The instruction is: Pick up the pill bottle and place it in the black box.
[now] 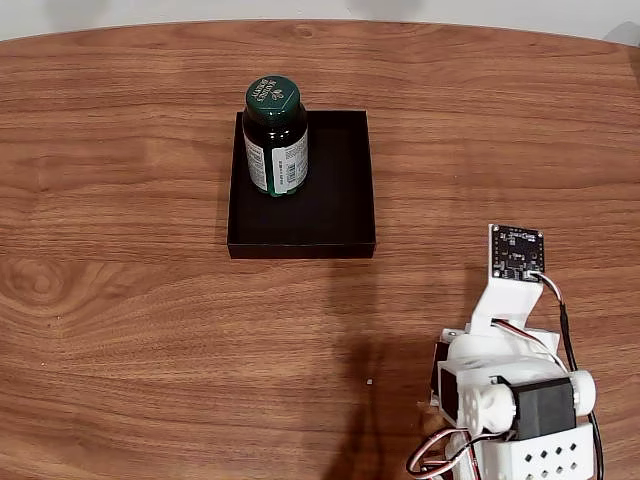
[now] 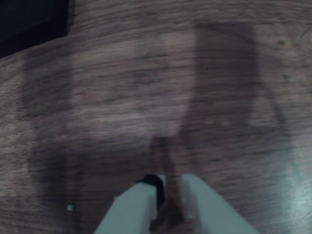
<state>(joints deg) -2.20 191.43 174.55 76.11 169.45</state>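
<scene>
The pill bottle (image 1: 276, 140), dark green with a round green cap and a white label, stands upright inside the black box (image 1: 335, 190), in the box's far left corner in the fixed view. My arm (image 1: 510, 390) is folded low at the bottom right of that view, well away from the box. In the wrist view my gripper (image 2: 169, 187) points at bare wood, its two pale fingers nearly touching and nothing between them. A dark corner of the black box (image 2: 29, 19) shows at the top left of the wrist view.
The wooden table (image 1: 130, 330) spreads wide around the box, with its curved far edge along the top of the fixed view. A tiny white speck (image 1: 369, 381) lies on the wood near the arm.
</scene>
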